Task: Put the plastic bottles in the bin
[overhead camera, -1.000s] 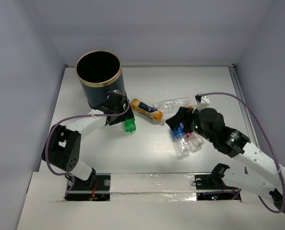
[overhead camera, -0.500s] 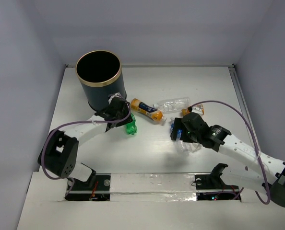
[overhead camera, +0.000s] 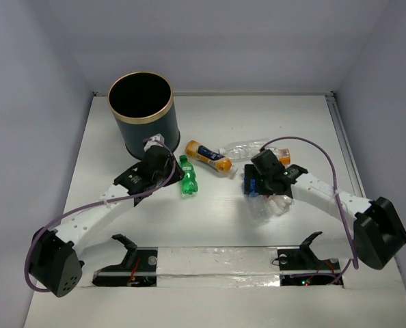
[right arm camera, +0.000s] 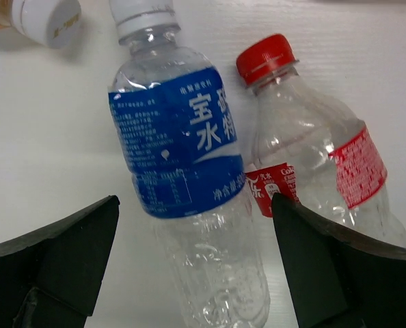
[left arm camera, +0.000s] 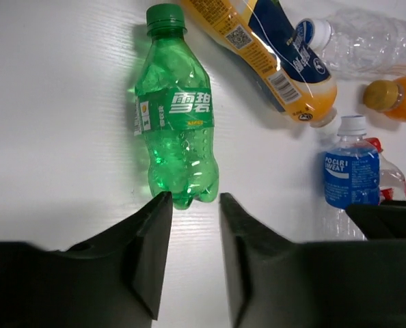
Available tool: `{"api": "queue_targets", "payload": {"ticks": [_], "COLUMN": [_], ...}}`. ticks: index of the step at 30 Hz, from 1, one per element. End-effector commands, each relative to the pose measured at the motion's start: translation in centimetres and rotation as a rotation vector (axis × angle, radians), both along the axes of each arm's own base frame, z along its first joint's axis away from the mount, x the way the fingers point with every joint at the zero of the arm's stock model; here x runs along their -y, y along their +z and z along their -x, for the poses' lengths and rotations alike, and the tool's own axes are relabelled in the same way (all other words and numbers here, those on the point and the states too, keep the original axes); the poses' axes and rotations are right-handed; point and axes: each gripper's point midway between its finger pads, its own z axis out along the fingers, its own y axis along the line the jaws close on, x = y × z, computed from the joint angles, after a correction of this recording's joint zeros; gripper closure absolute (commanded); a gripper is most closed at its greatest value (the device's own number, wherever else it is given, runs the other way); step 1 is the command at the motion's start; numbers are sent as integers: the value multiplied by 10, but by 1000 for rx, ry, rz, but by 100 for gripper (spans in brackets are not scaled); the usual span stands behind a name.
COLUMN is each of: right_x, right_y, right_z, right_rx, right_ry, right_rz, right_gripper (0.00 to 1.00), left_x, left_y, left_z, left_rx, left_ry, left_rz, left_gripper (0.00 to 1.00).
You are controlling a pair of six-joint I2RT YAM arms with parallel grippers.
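Bin (overhead camera: 138, 137) stands upright in the far left corner of the table (overhead camera: 210, 222), rim close to the left wall and the back edge. All bottles seen lie on the table, outside the bin.

Left gripper (left arm camera: 194, 199): low over the table, just right of the bin's foot. Fingers (left arm camera: 148, 246) a little apart, with bare table showing in the narrow gap. Green bottle (left arm camera: 176, 123) lies lengthwise just past the tips, base toward them and cap away. Cannot tell whether the tips touch the base (the gap looks narrower than the bottle).

Orange bottle (overhead camera: 208, 156) lies slantwise, next past the green one from the bin. Clear bottle (overhead camera: 247, 147) is just beyond it, and a small orange bottle (left arm camera: 398, 99) farther on.

Right gripper (right arm camera: 194, 199): well right of the bin, fingers spread wide and gripping nothing. Blue-label bottle (right arm camera: 179, 150) and red-cap bottle (right arm camera: 312, 164) lie side by side between them, caps pointing away. One finger hides the red-cap bottle's lower end.

Open room: bare table in front of the bin toward the near edge, and along the back edge to its right.
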Motion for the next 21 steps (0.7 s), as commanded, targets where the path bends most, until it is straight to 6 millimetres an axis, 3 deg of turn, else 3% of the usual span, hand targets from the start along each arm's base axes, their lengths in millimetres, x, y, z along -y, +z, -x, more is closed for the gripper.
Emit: {"api": "queue_targets", "payload": {"ticks": [1, 2, 5, 6, 14, 21], "right_x": [-21, -23, -26, -25, -31, -33], "right_y": [16, 15, 9, 6, -4, -9], "right_z": [-28, -28, -30, -29, -26, -24], "right_rx": [70, 64, 53, 46, 26, 19], "right_ry": [65, 69, 80, 83, 114, 130], "right_rz": [-30, -31, -28, -26, -41, -49], "right_gripper": [3, 3, 3, 3, 6, 7], "left_x": [1, 0, 0, 1, 4, 23], "left_y": [19, 16, -13, -17, -50, -78], "left_z": [0, 0, -7, -9, -37, -38], "left_rx": [15, -4, -78, -78, -100, -133], "left_ry": [-8, -11, -18, -16, 33, 46], "left_rz": [-4, -24, -108, -119, -217, -223], "left_gripper": [60, 44, 21, 19, 18, 18]}}
